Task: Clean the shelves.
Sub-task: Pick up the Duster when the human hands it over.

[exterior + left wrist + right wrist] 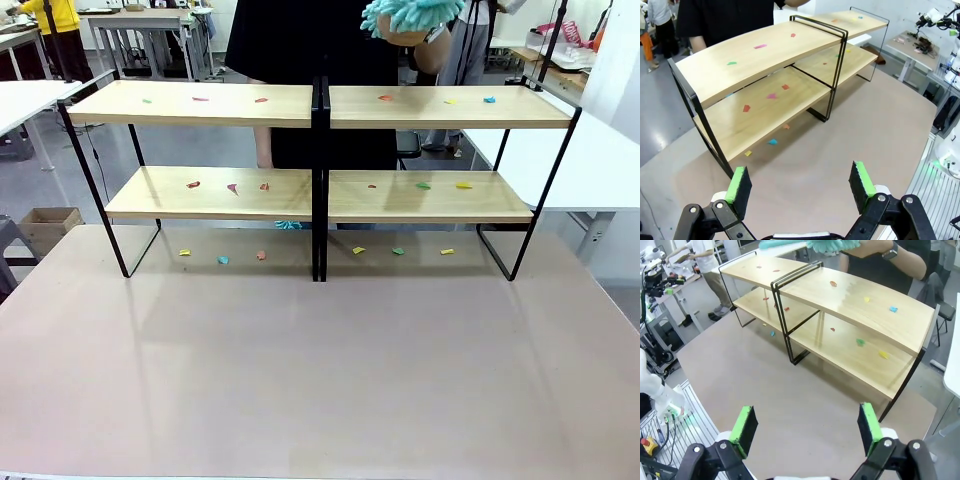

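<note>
- The shelves point(220, 103) stand well ahead of both grippers, across the far part of the table point(320, 380).
- Left gripper point(799, 176): jaws spread wide, holding nothing, above the tabletop.
- Right gripper point(807, 416): likewise spread and empty.
- Beyond, a person's hand point(408, 40) grips a teal duster point(412, 12) above the right unit's top board.
- Small coloured scraps point(200, 99) dot both tiers and the table beneath.

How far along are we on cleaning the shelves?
Nothing looks done yet: coloured scraps lie on both tiers of the shelves and on the table beneath. In hand: a person's hand holds a teal duster above the right top board, not touching it. The left gripper and right gripper are open, empty. Every board remains.
</note>
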Action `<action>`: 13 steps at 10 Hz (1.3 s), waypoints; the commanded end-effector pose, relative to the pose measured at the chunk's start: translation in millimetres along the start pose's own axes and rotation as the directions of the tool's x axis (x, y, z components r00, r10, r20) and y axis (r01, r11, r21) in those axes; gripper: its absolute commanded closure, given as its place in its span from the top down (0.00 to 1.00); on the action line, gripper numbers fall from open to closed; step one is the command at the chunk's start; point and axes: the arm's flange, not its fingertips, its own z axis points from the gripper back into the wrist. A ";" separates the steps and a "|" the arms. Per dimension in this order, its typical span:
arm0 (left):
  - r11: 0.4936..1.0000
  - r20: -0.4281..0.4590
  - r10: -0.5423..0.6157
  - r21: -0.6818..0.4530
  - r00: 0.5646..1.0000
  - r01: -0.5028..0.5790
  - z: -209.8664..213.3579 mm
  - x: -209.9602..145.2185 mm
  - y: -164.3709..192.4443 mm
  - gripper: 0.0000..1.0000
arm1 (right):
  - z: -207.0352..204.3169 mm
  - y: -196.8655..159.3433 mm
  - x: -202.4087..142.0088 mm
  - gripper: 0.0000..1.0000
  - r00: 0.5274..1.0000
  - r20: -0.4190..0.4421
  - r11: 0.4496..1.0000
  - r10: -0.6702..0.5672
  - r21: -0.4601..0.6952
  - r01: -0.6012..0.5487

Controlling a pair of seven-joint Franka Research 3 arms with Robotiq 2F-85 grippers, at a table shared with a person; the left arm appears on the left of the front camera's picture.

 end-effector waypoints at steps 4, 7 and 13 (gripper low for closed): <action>1.000 -0.003 -0.004 -0.001 1.000 0.004 -1.1 1.0 -1.2 1.00 | 2.2 -2.5 -1.2 1.00 1.000 0.004 1.000 -0.007 -0.004 0.007; 1.000 -0.003 -0.004 -0.001 1.000 0.004 -1.1 1.0 -1.2 1.00 | 2.2 -2.5 -1.2 1.00 1.000 0.004 1.000 -0.007 -0.004 0.007; 1.000 -0.003 -0.004 -0.001 1.000 0.004 -1.1 1.0 -1.2 1.00 | -40.0 -45.3 65.3 1.00 0.927 -0.112 0.930 -0.359 0.045 0.366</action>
